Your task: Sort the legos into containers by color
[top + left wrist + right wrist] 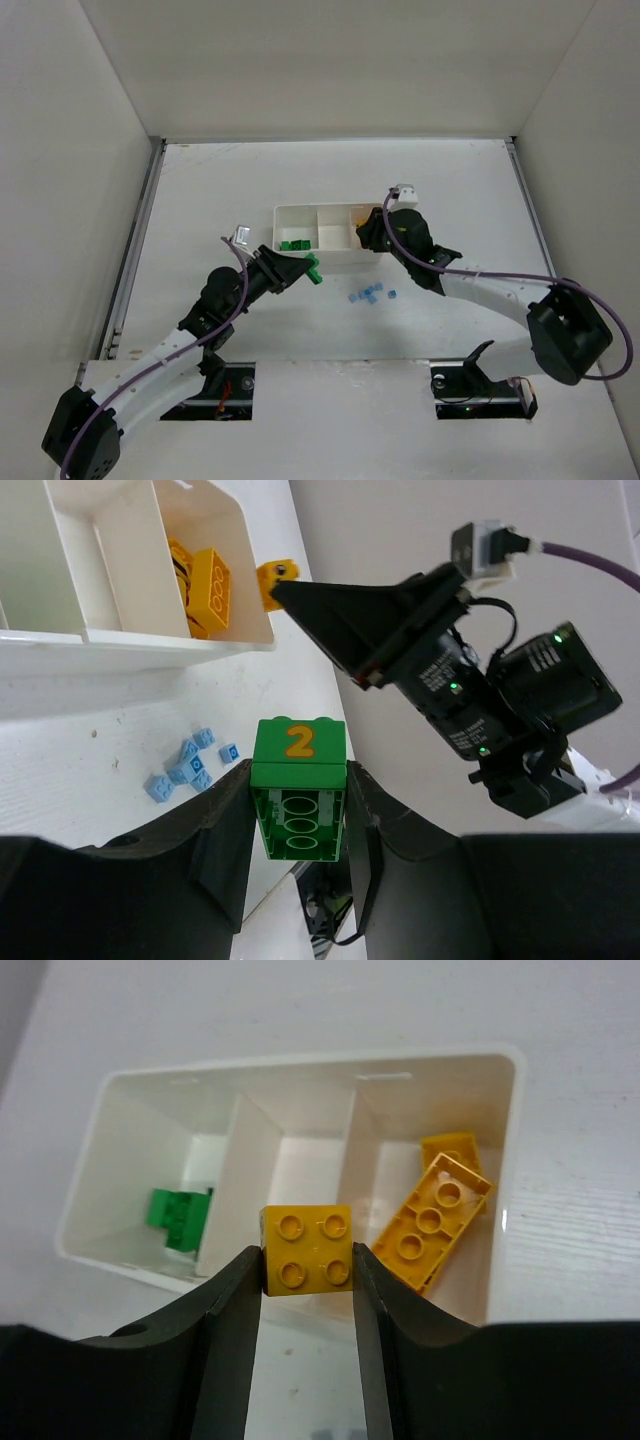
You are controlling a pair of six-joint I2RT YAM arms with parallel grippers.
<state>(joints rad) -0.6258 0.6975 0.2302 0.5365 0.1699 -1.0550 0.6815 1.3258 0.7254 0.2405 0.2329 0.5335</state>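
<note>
Right wrist view: right jaws clamped on square yellow brick [305, 1250], held close to white tray [505, 1160] at its right-compartment end; two yellow-orange bricks [435, 1222] seen lying in right compartment, green bricks [178, 1218] in left; left wrist view: left jaws clamped on green brick marked 2 [298, 800], held near tray's near wall; light blue bricks [185, 770] scattered on table [200, 200], between tray and near edge.

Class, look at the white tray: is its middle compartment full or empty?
Empty: the middle compartment shows only bare white floor, while green bricks and yellow bricks lie in the compartments on either side.
</note>
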